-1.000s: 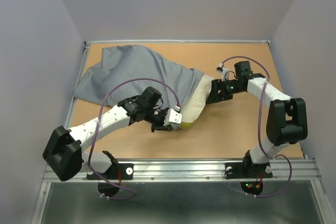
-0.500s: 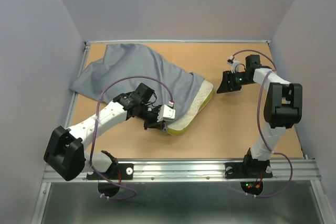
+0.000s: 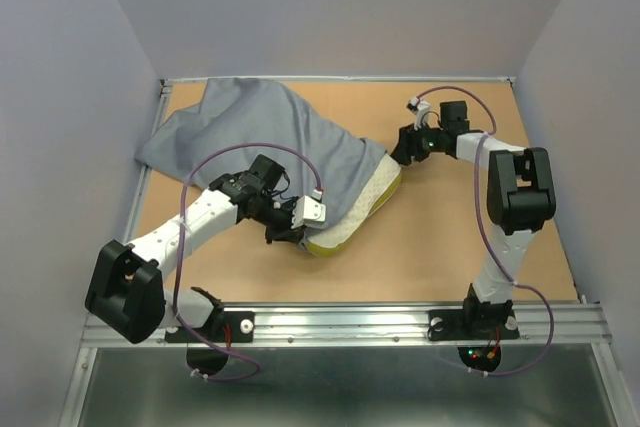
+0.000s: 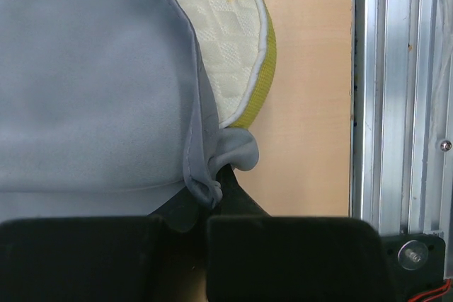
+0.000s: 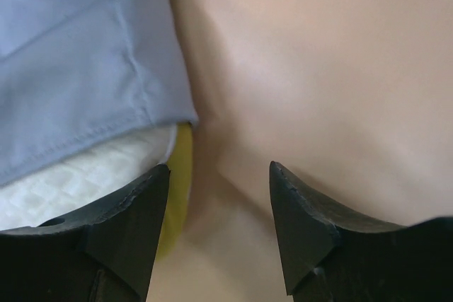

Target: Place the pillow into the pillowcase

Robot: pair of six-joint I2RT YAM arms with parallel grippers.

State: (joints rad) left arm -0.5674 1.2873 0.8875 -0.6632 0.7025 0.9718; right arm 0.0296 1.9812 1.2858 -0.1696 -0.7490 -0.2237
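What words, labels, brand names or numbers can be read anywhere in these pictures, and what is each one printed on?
None: there is no readable text in any view.
The grey pillowcase and the quilted pillow are plain.
The left arm, the right arm, the table and the metal rail show no print that can be made out.

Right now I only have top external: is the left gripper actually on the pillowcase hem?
Observer: Yes. The left wrist view shows the left gripper shut on a bunched fold of the pillowcase hem.
Operator: Near corner covered at the grip?
Observer: No. The pillow corner, quilt and yellow band, lies bare just past the pinch.
Operator: Right gripper holding anything?
Observer: No. The right gripper is open with the pillow's yellow edge and bare table between its jaws, beside the pillow's other corner.
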